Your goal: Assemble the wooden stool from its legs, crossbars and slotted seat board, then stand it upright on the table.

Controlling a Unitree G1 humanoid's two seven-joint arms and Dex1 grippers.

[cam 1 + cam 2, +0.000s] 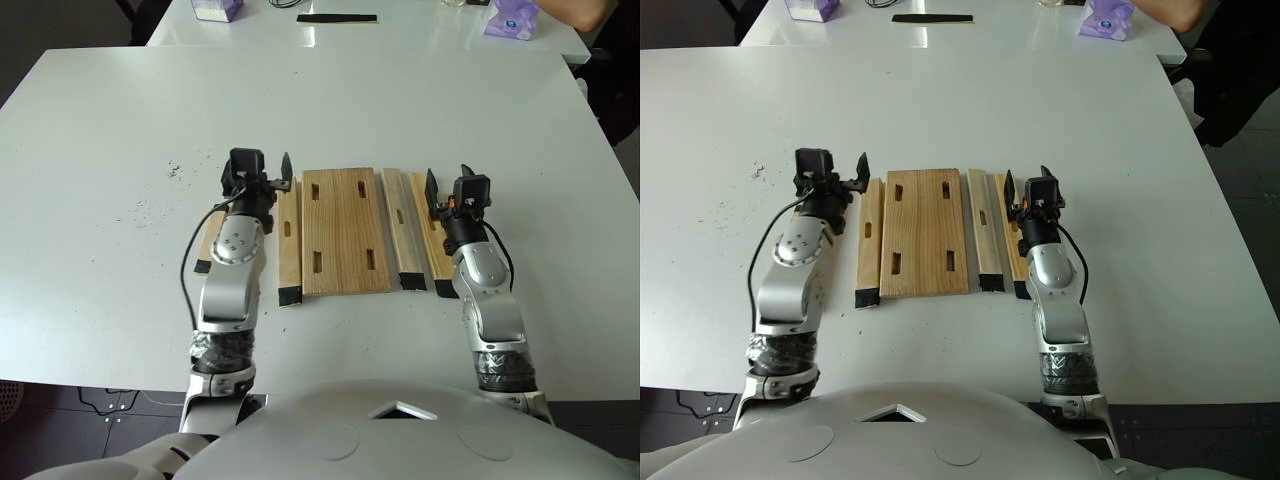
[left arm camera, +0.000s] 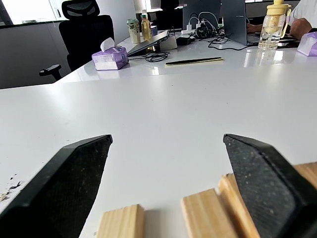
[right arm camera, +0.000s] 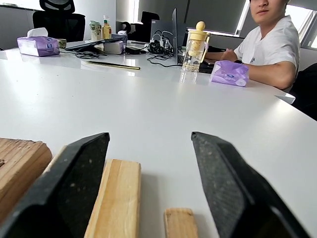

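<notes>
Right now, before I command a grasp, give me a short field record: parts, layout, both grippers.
seat board: flat on the table, four slots, nothing fitted
inner left slat: flat beside the board
outer left slat: partly under the left arm
inner right slat: flat beside the board
outer right slat: beside it, farther out
left gripper: open, empty, low over the left slats' far ends
right gripper: open, empty, low over the right slats' far ends
stool: not yet assembled

Both arms laid forward, jaws parted.
The left gripper (image 1: 256, 170) and right gripper (image 1: 447, 172) are held low over the table's (image 1: 100, 150) near half, fingers apart, forearms set roughly parallel.
</notes>
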